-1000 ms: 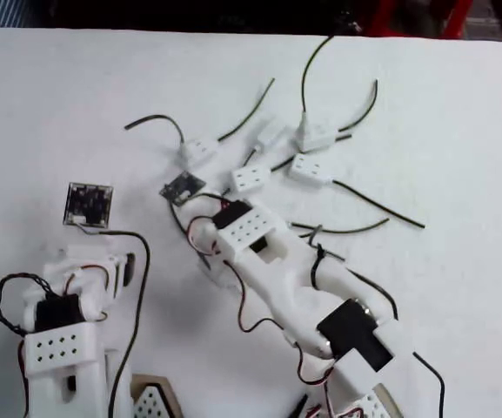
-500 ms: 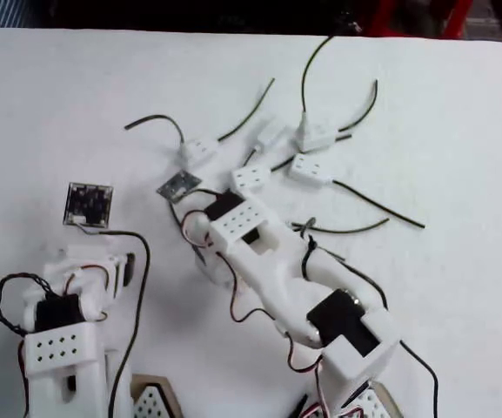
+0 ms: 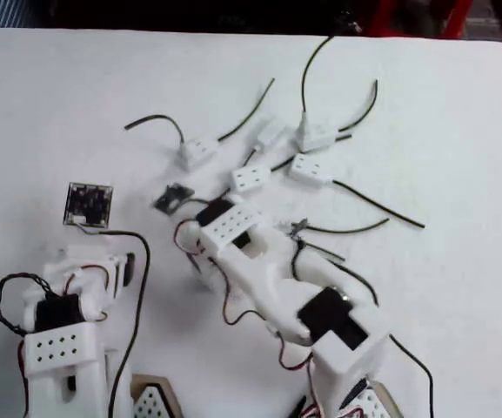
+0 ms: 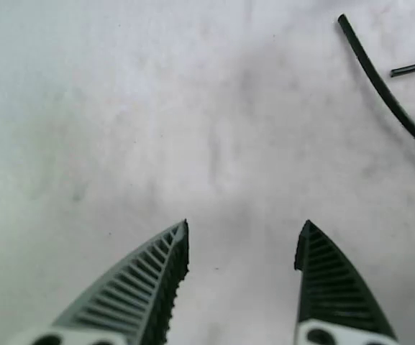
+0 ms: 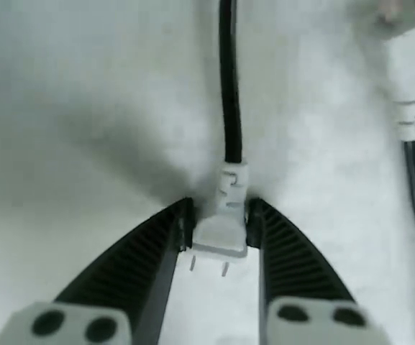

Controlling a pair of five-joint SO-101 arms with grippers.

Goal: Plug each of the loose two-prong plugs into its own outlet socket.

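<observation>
My right gripper (image 5: 220, 207) is shut on a white two-prong plug (image 5: 221, 231), with the prongs facing the camera and its black cord (image 5: 229, 86) running away over the table. In the high view the right arm (image 3: 259, 261) reaches from the front right to the table's middle and covers the held plug. Just beyond it lie several white socket blocks (image 3: 251, 178) (image 3: 198, 152) (image 3: 310, 168) with black cords. My left gripper (image 4: 245, 226) hangs open over bare white table. The left arm (image 3: 55, 322) sits at the front left.
Black cords (image 3: 377, 205) curl across the back half of the table around the blocks. Two black cords lie ahead of the left gripper. The small black square module (image 3: 88, 203) on a wire is the left arm's own wrist camera.
The right arm has shifted slightly to the left, still holding the plug. The left arm has not moved.
</observation>
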